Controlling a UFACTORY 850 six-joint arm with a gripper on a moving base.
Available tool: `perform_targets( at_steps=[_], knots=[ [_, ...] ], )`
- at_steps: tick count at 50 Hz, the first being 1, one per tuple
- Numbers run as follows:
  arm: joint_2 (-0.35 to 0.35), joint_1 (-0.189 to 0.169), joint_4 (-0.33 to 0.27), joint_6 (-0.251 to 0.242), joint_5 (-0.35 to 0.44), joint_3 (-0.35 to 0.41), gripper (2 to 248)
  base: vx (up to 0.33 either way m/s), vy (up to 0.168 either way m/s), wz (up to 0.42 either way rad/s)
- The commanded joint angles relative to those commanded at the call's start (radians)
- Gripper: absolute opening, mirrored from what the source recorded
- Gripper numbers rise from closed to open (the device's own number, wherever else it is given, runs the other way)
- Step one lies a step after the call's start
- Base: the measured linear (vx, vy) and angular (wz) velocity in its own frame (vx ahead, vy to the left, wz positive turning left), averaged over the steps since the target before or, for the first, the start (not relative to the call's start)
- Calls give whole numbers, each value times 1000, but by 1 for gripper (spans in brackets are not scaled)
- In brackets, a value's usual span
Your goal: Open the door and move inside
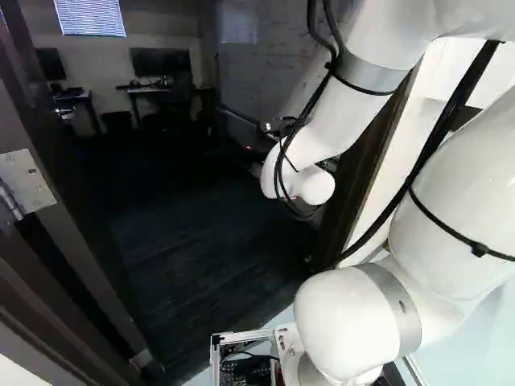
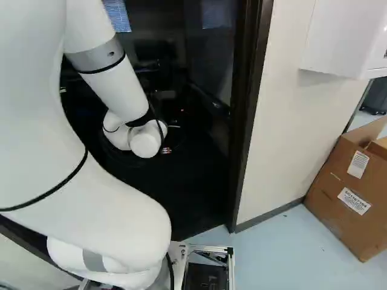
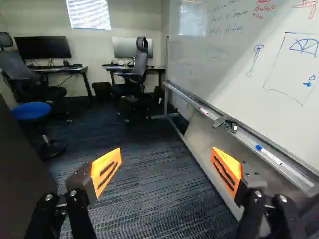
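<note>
Hand (image 3: 166, 149) wide open, nothing gripped, reaching through the doorway (image 2: 247, 115). Door (image 1: 72, 233) stands open, at the left of the left base view. Opening looks done; base (image 2: 231, 269) is around the threshold, drive-in remains.

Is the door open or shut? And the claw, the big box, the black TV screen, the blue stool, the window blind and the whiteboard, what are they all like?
Door: open
Claw: open, nothing between its fingers
Cardboard box: top flaps look open
Black screen: dark, looks switched off
Blue stool: standing upright
Window blind: seems lowered
Whiteboard: drawn and written on
</note>
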Motion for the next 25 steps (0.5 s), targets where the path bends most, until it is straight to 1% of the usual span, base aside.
perform_targets(
  at_steps=[9, 25],
  knots=[
    [0, 0, 0, 0, 0, 0, 247, 20, 7, 161],
    [0, 0, 0, 0, 0, 0, 247, 62, -20, 198]
  ],
)
